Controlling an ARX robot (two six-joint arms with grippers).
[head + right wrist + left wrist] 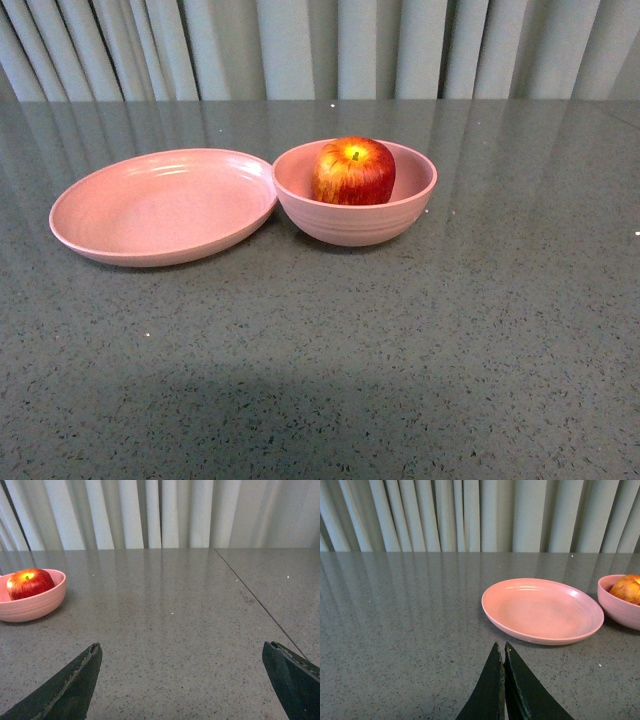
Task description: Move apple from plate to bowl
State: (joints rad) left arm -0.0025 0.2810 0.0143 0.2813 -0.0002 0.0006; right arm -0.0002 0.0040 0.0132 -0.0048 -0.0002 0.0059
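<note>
On the grey counter (pixel 480 330), the emptied plate (pixel 160 205) touches the bowl (pixel 355 215) near the far edge, where the apple (pixel 353 171) now sits. Left gripper (pixel 501 652) pressed together, right gripper (pixel 182 672) spread wide, both apparently backed off, task seemingly done.

The grey speckled worktop (pixel 420 340) carries two pink dishes. The plate (pixel 160 205) and bowl (pixel 355 225) sit side by side, rims touching.
</note>
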